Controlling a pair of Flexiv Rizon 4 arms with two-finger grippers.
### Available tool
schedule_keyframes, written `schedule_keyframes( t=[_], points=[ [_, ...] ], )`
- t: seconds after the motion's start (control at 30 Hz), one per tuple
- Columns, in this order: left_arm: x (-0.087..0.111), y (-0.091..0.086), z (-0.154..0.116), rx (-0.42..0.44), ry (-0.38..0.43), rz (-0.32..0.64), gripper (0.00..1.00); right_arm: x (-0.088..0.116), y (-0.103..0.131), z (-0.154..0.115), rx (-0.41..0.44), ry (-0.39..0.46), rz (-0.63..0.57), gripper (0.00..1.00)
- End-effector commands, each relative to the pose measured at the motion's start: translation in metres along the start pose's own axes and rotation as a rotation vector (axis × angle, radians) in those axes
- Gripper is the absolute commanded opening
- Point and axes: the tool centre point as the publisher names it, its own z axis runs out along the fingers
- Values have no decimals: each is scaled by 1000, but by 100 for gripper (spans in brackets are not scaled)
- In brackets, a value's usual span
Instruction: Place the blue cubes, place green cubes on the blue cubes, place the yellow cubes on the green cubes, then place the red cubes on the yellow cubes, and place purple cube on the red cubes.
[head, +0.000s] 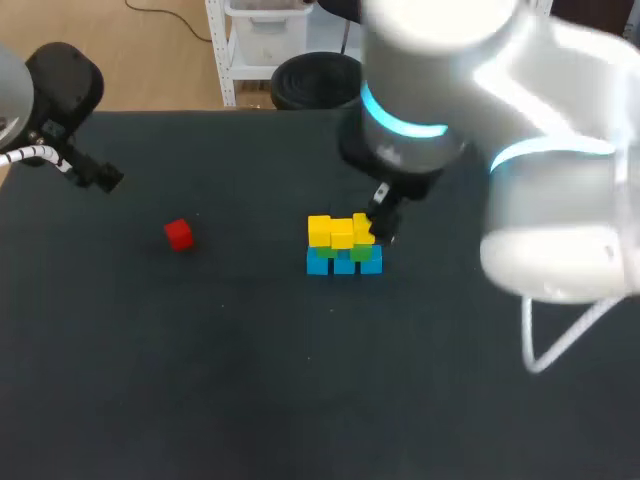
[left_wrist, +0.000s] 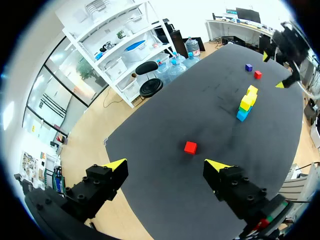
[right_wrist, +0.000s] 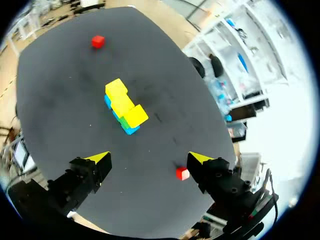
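Three layers are stacked on the matte dark table: blue cubes at the base, green cubes in the middle, yellow cubes on top, all plain square-edged blocks. The right gripper is spread open and holds nothing; the stack lies ahead, between its fingers. A red cube sits just beside one finger. The left gripper is also spread open and empty, with a second red cube ahead between its fingers. A purple cube lies far ahead, past the stack.
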Motion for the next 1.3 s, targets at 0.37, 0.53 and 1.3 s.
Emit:
schedule_keyframes(
  t=[0.37, 0.53, 1.3],
  points=[
    [0, 1, 0, 2, -1, 1, 100, 46, -13, 15, 264, 99, 111, 100],
    [0, 1, 0, 2, -1, 1, 100, 55, -22, 22, 254, 114, 126, 100],
    [0, 1, 0, 2, -1, 1, 100, 89, -55, 3, 353, 38, 258, 100]
  ],
)
